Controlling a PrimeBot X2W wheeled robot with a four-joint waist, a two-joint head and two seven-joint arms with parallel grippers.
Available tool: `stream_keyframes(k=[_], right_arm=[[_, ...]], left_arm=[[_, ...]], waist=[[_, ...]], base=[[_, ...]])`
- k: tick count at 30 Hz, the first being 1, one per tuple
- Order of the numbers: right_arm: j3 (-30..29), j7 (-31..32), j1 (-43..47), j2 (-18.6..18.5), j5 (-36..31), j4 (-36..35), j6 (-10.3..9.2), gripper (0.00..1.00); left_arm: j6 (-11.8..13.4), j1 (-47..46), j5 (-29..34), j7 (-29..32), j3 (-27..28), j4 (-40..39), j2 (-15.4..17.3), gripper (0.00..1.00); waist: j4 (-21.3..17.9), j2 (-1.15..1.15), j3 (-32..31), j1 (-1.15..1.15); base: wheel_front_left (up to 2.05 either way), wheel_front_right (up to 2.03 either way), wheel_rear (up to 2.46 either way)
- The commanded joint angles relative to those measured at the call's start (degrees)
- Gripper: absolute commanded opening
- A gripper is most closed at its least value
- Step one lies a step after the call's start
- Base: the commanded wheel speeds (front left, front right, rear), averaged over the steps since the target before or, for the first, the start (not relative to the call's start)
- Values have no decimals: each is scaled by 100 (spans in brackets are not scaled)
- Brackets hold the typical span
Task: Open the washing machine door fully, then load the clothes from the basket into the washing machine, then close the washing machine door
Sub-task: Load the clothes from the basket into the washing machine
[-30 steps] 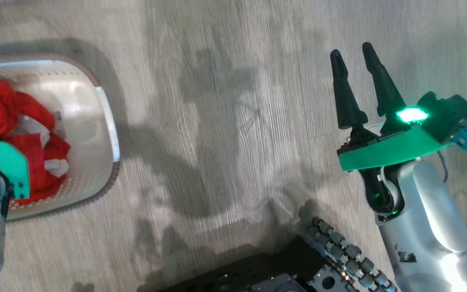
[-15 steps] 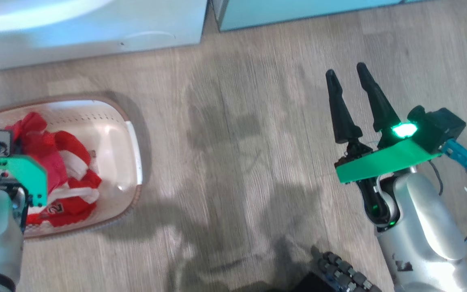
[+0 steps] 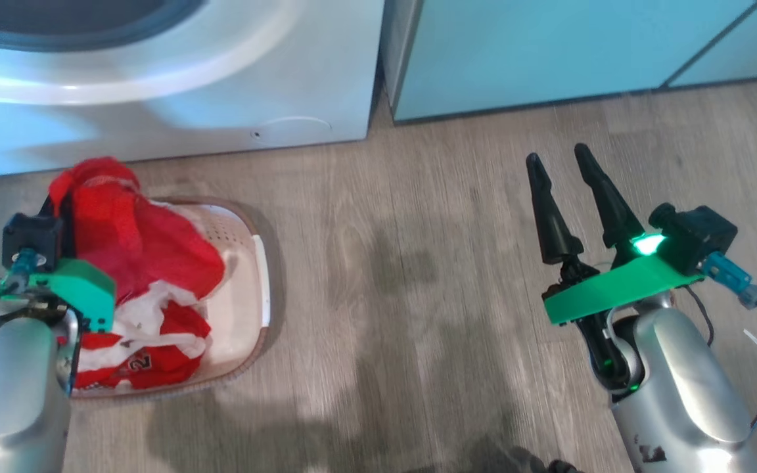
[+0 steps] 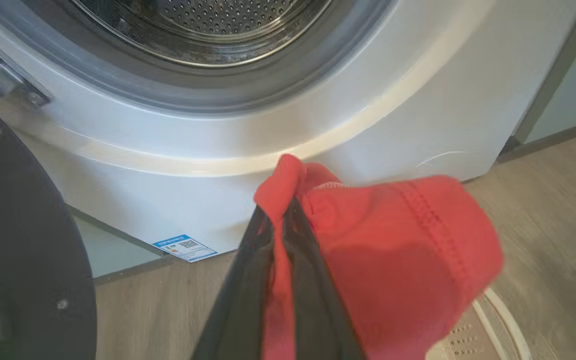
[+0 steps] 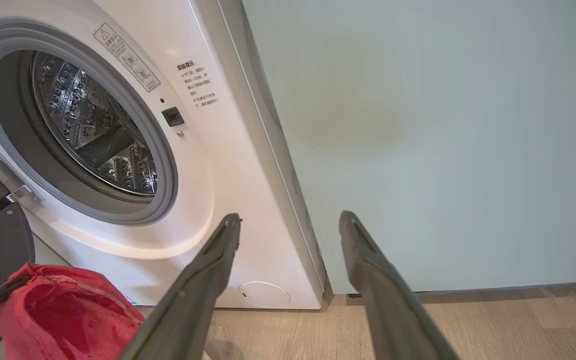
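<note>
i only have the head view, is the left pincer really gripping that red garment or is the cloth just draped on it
Observer: Gripping it. In the left wrist view the left pincer is shut on a fold of the red garment.
Operator: ok, is the door open, i only see the machine's lower front
Observer: Yes. The washing machine door stands open at the left of the left wrist view, and the drum mouth is uncovered.
Operator: what's inside the drum
Observer: The part that the right wrist view sees is bare perforated steel.
</note>
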Motion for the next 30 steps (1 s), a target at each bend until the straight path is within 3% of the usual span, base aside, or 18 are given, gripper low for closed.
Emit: stream_keyframes(k=[1,10,17,23,30], right_arm=[[95,-36,52,31,-58,-138,0,100],[103,-36,264,12,-140,-21,0,100],[137,-36,382,-58,-121,25,0,100],[163,-36,469,-102,-91,42,0,100],[169,-36,541,-128,-64,37,0,100]], left_arm=[[96,40,28,-78,242,-451,167,0],[256,725,6,-78,458,-2351,-91,0],[205,1099,-32,-78,650,-3491,-361,0],[-21,1457,-180,-78,896,-4105,-733,0],[-473,1782,-375,-79,1209,-4271,-1193,0]], waist=[[101,0,-189,0],[222,0,-732,0],[273,0,-1059,0],[271,0,-1302,0],[251,0,-1455,0]], base=[[0,0,0],[0,0,0],[0,0,0],[0,0,0],[0,0,0]])
